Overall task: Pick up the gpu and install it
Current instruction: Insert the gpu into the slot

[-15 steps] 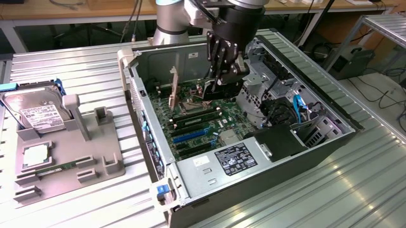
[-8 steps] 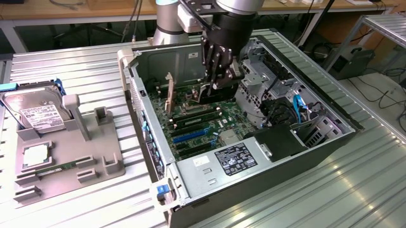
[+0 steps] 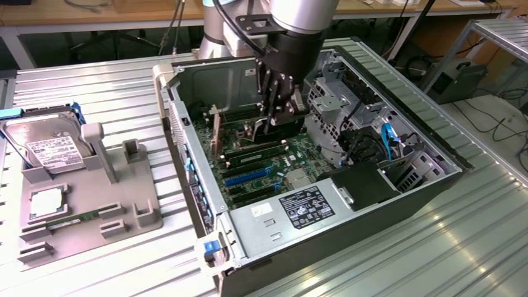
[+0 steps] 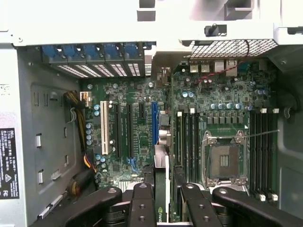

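The gpu [image 4: 161, 189] is a thin card seen edge-on in the wrist view, with a green logo patch on it, clamped between my gripper [image 4: 163, 208] fingers [image 4: 142, 203]. It hangs over the motherboard [image 4: 137, 94], roughly in line with the blue expansion slot [image 4: 154, 123]. In the exterior view my gripper [image 3: 276, 120] reaches down inside the open computer case [image 3: 177, 117], just above the board's slots [image 3: 247, 176]. I cannot tell whether the card's lower edge touches a slot.
A drive cage [image 3: 330, 99] and the power supply [image 3: 305, 207] flank the gripper inside the case. The empty CPU socket [image 4: 222, 161] lies beside the card. A grey fixture [image 3: 123, 204] outside holds a hard drive [image 3: 49, 148], a processor [image 3: 49, 201] and a memory stick [image 3: 78, 218].
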`<state>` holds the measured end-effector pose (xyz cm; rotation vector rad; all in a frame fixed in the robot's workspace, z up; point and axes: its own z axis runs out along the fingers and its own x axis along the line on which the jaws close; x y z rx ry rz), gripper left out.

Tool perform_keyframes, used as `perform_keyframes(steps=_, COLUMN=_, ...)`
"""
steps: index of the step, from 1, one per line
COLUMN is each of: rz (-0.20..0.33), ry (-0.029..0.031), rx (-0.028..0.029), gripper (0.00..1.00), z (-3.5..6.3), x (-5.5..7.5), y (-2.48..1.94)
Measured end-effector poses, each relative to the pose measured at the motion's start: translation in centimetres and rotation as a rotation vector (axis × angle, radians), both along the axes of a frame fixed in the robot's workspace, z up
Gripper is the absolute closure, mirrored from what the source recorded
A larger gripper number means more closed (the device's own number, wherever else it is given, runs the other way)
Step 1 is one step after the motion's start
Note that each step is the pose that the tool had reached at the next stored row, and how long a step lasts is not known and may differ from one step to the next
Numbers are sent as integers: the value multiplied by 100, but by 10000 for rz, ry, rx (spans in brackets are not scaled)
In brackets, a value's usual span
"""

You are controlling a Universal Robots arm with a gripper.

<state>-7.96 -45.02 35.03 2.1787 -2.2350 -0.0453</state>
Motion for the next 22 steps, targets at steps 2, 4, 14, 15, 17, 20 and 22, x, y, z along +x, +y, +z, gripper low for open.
perform_keyframes(steps=2, rz=0, ry=-3, rx=4, gripper=74, z=-27, x=-15, y=-32)
perform_keyframes(steps=4, rz=0, ry=-2, rx=9, gripper=74, z=-53, x=-27, y=-69)
perform_keyframes(steps=14, rz=0, ry=-3, rx=39, gripper=74, z=-244, x=-69, y=-163)
perform_keyframes(steps=15, rz=0, ry=-3, rx=40, gripper=74, z=-263, x=-72, y=-163)
perform_keyframes(steps=17, rz=-2, ry=-3, rx=40, gripper=74, z=-298, x=-78, y=-163)
perform_keyframes(steps=20, rz=-1, ry=-2, rx=40, gripper=74, z=-353, x=-87, y=-157)
perform_keyframes(steps=22, rz=-3, ry=-2, rx=42, gripper=74, z=-395, x=-90, y=-143)
